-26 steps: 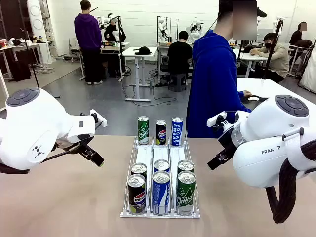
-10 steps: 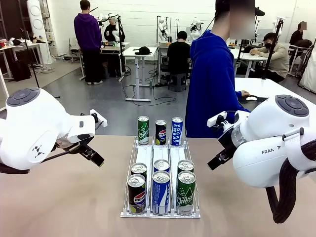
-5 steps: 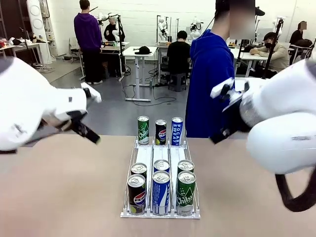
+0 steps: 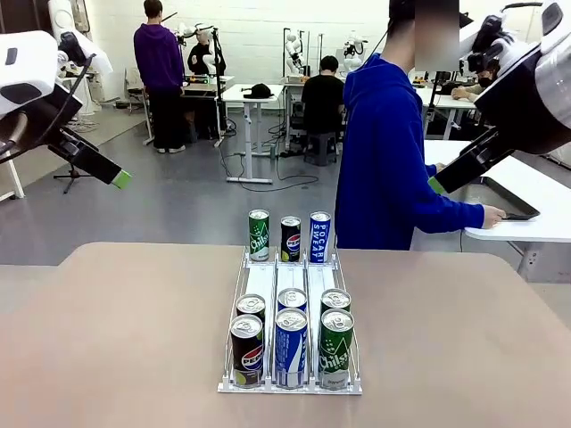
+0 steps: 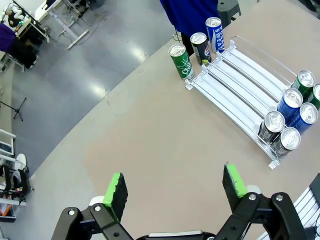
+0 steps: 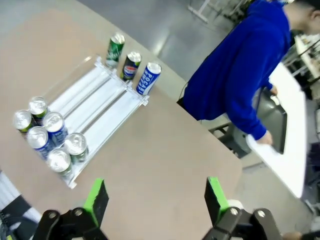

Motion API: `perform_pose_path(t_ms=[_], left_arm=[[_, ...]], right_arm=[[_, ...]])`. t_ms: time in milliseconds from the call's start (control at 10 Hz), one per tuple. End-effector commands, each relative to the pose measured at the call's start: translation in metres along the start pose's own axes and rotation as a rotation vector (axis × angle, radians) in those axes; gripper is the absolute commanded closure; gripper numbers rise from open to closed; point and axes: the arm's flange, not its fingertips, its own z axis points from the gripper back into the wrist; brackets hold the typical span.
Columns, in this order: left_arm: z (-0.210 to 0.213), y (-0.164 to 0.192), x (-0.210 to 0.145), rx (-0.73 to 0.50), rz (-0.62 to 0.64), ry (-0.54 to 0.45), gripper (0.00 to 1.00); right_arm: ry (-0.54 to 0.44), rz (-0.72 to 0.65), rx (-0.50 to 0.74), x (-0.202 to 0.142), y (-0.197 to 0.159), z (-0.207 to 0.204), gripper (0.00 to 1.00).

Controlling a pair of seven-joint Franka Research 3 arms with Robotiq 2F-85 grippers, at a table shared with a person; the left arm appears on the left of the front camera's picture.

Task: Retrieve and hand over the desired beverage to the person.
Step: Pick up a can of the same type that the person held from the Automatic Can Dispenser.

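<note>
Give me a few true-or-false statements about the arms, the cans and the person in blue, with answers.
1. The left gripper and the right gripper are both open and empty. True.
2. The person is holding a can. False: the person's hands hold a dark tray at a white side table.
3. A Pepsi can stands between a green Chilsung can and a Pocari Sweat can at the rack's far end. True.
4. Four cans sit at the rack's near end. False: six cans sit there.
</note>
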Motion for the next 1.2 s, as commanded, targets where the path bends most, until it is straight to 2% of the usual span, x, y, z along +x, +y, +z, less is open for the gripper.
perform_pose_path(t_ms=[0, 200, 400, 500, 600, 800, 1100], left_arm=[[-0.018, 0.0, -0.001, -0.004, 0.01, 0.007, 0.0], [-0.005, 0.0, -0.001, -0.003, 0.001, 0.007, 0.0], [0.005, 0.046, -0.03, -0.297, 0.073, -0.045, 0.0], [0.009, 0.072, -0.046, -0.426, 0.138, -0.084, 0.0], [0.01, 0.098, -0.06, -0.495, 0.205, -0.104, 0.0], [0.004, 0.143, -0.086, -0.585, 0.351, -0.086, 0.0], [0.009, 0.182, -0.115, -0.569, 0.478, -0.068, 0.0]], right_arm=[[-0.044, -0.021, 0.002, -0.004, -0.003, -0.007, 0.0], [-0.009, -0.004, -0.001, 0.0, -0.002, 0.0, 0.0], [-0.017, -0.082, 0.248, -0.041, -0.054, -0.013, 0.0], [-0.057, -0.185, 0.382, -0.063, -0.086, -0.023, 0.0], [-0.071, -0.355, 0.461, -0.086, -0.121, -0.036, 0.0], [-0.091, -0.575, 0.511, -0.134, -0.171, -0.052, 0.0], [-0.146, -0.71, 0.493, -0.179, -0.202, -0.04, 0.0]])
